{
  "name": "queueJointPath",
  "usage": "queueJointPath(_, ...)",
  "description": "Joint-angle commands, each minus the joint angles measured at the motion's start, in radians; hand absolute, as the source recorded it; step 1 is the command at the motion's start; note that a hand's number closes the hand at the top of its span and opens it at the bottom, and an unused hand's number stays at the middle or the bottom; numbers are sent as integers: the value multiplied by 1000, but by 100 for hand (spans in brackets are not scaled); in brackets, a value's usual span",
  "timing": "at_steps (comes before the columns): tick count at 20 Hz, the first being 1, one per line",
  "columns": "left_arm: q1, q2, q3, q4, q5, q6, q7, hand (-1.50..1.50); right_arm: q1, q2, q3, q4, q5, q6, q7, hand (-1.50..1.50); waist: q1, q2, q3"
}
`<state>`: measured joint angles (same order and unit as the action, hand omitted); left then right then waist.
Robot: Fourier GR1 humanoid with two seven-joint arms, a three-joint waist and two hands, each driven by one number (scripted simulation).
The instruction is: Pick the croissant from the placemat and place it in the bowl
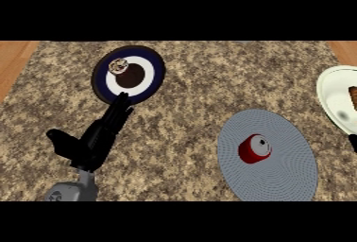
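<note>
far left of the placemat (279,179), a grey forearm (75,189) rises from the lower edge of the view and ends in the left hand (94,142). its fingers (117,111) are stretched straight and held together, the thumb (59,138) sticks out away from the placemat, and the hand holds nothing. the fingertips reach the near rim of a dark blue plate; whether they touch it or hang over it cannot be told.

the plate lies up and to the left of the placemat, well apart from it: dark blue outside, a white ring within, a brown middle. on it, on the side farthest from the placemat, lies a small pale brown piece, too small to name for sure.

the placemat itself is round, grey and finely ribbed, and lies on the speckled stone counter (188,108). left of its middle stands a short red cylinder (254,149) with a pale top.

up and to the right of the placemat, cut by the view's edge, is the white bowl (331,94) with the brown (352,97) croissant in or over it. just right of the placemat, a black tip of the right hand (353,142) shows; how its fingers stand cannot be told.
</note>
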<state>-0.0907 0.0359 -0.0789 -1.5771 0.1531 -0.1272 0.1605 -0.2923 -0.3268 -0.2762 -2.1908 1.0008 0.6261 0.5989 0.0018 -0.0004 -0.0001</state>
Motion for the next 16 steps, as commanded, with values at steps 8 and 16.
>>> queueJointPath(8,-24,15,13,16,13,-24,12,0,-119,-170,-205,565,-53,-316,-314,150,9,5,1)
queueJointPath(16,-47,-13,0,25,-6,-1,8,0,-267,-287,-171,1065,68,-585,-490,150,29,12,1)
